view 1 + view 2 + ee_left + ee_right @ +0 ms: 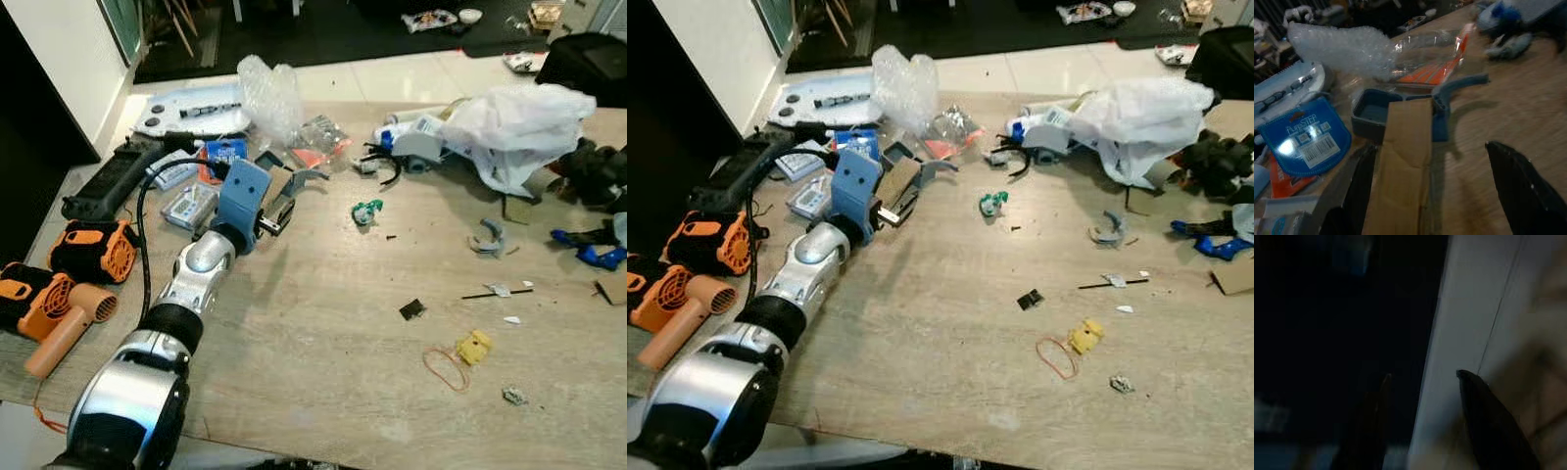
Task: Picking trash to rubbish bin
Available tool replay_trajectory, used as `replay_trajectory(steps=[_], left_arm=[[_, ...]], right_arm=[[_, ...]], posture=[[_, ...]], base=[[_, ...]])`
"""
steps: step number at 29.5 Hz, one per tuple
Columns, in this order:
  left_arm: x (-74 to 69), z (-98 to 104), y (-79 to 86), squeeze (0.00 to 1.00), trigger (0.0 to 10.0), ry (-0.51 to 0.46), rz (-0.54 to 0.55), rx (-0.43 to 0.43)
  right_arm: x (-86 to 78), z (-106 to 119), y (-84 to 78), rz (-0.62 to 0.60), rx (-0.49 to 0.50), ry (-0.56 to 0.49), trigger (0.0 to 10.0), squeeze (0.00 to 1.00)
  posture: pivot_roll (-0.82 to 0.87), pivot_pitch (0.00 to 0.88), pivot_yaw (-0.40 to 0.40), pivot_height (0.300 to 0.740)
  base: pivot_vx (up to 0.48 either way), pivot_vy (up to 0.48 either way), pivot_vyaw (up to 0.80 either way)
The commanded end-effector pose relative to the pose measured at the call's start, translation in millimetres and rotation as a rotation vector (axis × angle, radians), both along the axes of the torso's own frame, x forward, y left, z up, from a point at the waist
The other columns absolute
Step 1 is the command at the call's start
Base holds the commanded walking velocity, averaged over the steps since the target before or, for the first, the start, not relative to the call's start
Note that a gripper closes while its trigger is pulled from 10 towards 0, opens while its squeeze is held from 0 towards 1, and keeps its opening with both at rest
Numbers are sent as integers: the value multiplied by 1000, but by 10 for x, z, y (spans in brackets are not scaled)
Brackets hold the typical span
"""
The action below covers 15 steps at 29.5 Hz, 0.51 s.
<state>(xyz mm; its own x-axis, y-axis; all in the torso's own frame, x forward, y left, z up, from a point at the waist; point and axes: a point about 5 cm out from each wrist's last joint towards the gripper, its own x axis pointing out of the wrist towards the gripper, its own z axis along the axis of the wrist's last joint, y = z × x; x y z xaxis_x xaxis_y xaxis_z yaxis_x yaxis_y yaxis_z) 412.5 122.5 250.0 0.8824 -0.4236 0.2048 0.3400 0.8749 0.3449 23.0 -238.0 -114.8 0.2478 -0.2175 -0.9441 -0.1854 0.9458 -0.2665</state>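
Trash covers the table (323, 372) from the white plastic bag (519, 122) and bubble wrap (266, 88) down to a yellow scrap (474, 347), nothing looks binned and I see no bin, so I judge the task barely started. My left end effector (1430, 186) has its fingers spread around a brown cardboard strip (1400, 166) at the table's left, not pinching it; the strip's long axis runs away from me along the fingers, far end touching a blue tray (1371, 110). Right end effector (1425, 421) is moving fast in the dark, fingers apart.

Orange heat gun (54, 311), wooden table (323, 362)
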Motion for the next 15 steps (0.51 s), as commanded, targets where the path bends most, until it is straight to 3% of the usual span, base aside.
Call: replay_trajectory(steps=[1,15], left_arm=[[24,-17,75,0,10000,13,45,37],[76,21,255,0,10000,34,171,94]], right_arm=[[-283,-44,162,27,48,78,10000,0],[-381,-17,132,45,39,50,10000,0]], posture=[[-463,502,135,740],[-525,541,114,740]], base=[[0,0,0],[0,0,0]])
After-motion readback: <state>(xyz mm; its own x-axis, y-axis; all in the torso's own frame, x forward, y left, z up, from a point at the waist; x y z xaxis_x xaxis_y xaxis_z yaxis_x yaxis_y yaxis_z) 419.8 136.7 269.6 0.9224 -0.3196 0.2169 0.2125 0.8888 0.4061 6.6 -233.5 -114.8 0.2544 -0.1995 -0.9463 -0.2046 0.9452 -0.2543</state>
